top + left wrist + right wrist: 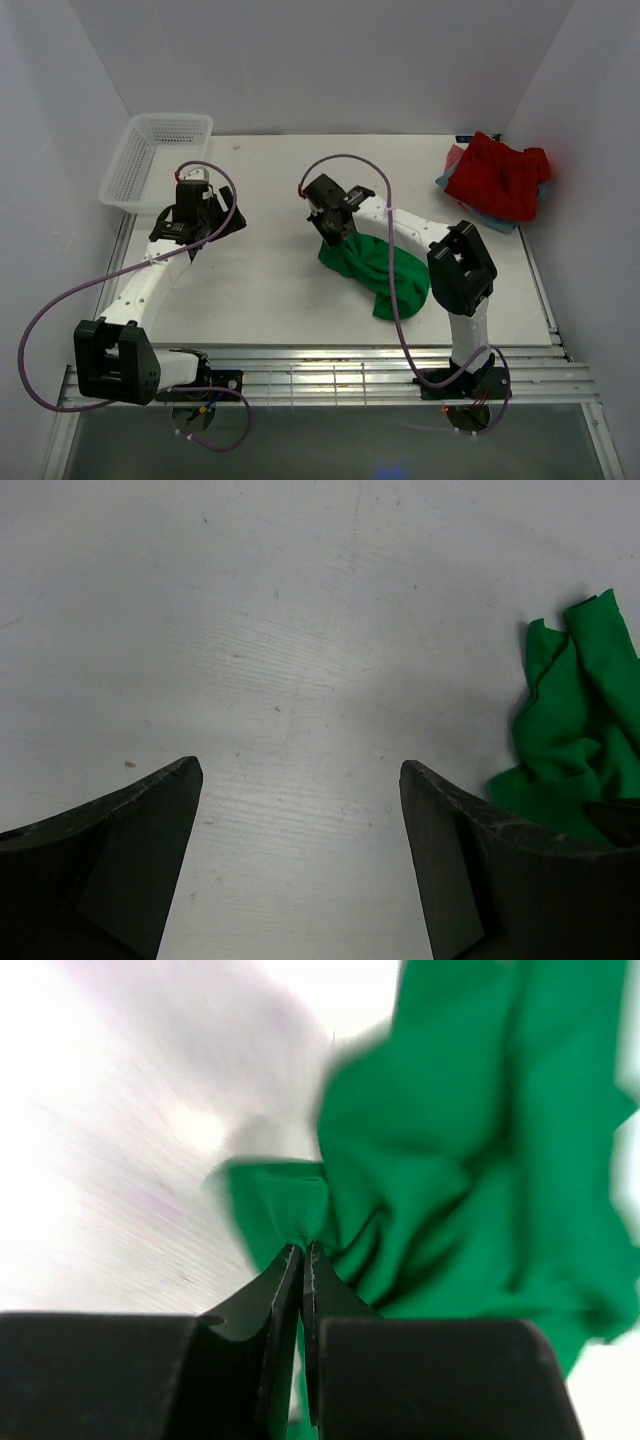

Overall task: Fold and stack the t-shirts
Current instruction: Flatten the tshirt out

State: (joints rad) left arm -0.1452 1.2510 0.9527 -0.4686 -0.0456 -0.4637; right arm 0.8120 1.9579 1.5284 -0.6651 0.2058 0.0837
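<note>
So right now the right gripper is pinched shut on a little fold of the green shirt, up at the far-left edge of the heap. The shirt is a crumpled lump in the middle of the table, a bit right of centre, partly under my right arm. The left gripper hangs wide open over bare table to the left of it, holding nothing, with the green edge just showing on the right side of its wrist view. This stuff is thin, floppy and light. It won't keep any shape, it'll drape and drag, and a pinch in the middle of a bunch only lifts a wad. So I reckon the place to hold it is an edge or corner, hem or shoulder, with the other hand taking a second corner so it can be spread flat before folding. I can't tell which part of the shirt I've got, the wrist view is blurry. The red shirt is in a loose pile at the far right corner, sitting on a blue-grey one, well apart from the green. The basket is far left, and I can't see anything in it.
</note>
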